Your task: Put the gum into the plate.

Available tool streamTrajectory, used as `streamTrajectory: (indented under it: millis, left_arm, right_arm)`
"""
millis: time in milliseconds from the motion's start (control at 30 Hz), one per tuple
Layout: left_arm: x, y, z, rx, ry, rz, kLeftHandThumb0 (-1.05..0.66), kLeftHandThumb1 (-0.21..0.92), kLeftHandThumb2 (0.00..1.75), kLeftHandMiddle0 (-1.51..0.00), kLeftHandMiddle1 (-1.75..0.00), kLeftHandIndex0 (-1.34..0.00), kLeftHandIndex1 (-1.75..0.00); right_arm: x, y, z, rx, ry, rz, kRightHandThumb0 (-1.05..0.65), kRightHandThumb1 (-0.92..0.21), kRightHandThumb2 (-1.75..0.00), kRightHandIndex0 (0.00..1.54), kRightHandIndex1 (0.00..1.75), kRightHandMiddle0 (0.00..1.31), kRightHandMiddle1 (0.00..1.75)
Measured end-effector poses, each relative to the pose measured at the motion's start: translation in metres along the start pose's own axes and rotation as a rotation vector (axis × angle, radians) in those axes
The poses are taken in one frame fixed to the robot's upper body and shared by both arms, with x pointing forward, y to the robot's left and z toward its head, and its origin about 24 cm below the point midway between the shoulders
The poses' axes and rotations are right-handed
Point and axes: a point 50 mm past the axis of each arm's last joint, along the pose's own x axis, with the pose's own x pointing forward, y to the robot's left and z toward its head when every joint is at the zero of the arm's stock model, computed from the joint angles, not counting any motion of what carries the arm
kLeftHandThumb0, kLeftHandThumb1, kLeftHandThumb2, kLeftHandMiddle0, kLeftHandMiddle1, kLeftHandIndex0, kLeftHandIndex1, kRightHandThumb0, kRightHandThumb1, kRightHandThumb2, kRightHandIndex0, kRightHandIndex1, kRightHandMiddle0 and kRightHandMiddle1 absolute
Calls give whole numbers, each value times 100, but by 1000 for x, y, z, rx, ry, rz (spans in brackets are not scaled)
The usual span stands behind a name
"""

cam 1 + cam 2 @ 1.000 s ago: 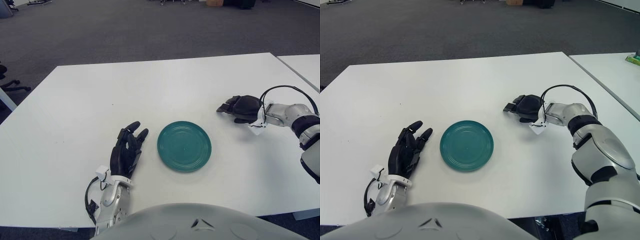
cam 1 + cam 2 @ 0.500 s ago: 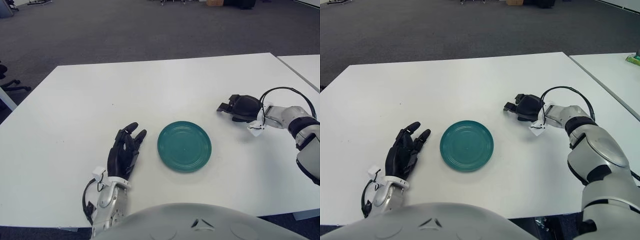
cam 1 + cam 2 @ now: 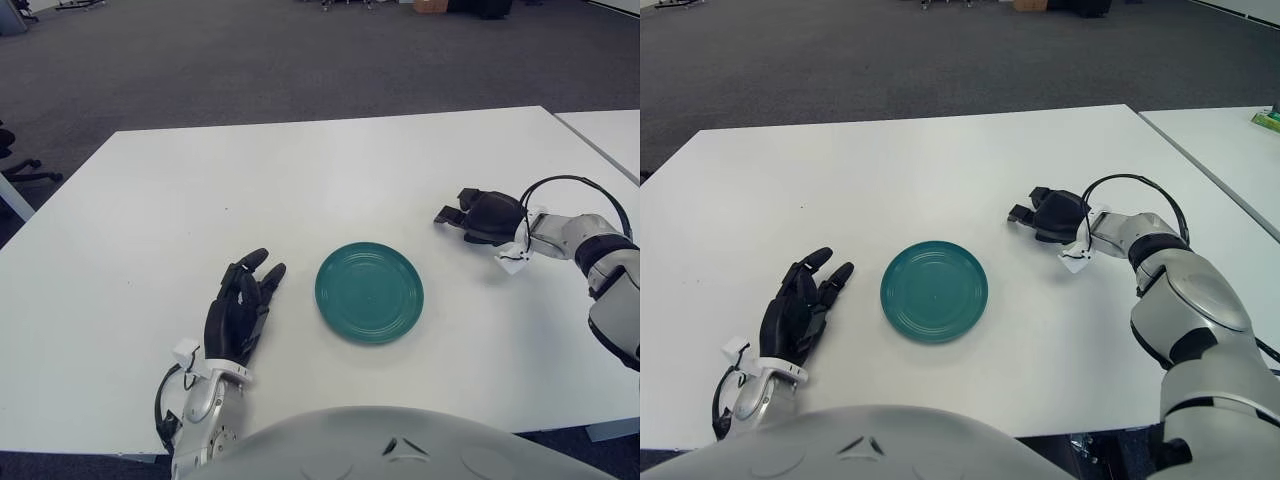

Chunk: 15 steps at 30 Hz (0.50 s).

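A round teal plate lies flat on the white table, a little right of its middle, with nothing in it. My right hand is low over the table to the plate's upper right, about a hand's length from its rim. No gum shows in either view; whatever is under that hand is hidden by it. My left hand shows left of the plate near the front edge, fingers spread and holding nothing.
A second white table stands off the right edge across a narrow gap. My own grey torso covers the front edge of the table. Dark carpet lies beyond the far edge.
My left hand has slid back toward me and slightly left, away from the plate. The right hand has barely shifted. The plate has not moved.
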Motion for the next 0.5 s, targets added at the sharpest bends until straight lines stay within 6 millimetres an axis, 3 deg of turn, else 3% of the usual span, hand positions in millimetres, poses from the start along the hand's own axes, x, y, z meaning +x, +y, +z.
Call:
streamTrajectory:
  millis: [167,500]
  left_arm:
    - [0,2,1,10,4,2,-74,92,71,-43,-50,-18,-111]
    - [1,3,2,24,6,3,-75,92,72,-41,-57,-16,-112]
  right_arm:
    - [0,0,0,7,1,3,-46,-64,-62,14,97,0,68]
    - [-2,3,-3,30,28,28,-45,-63,-63,19,59,0,54]
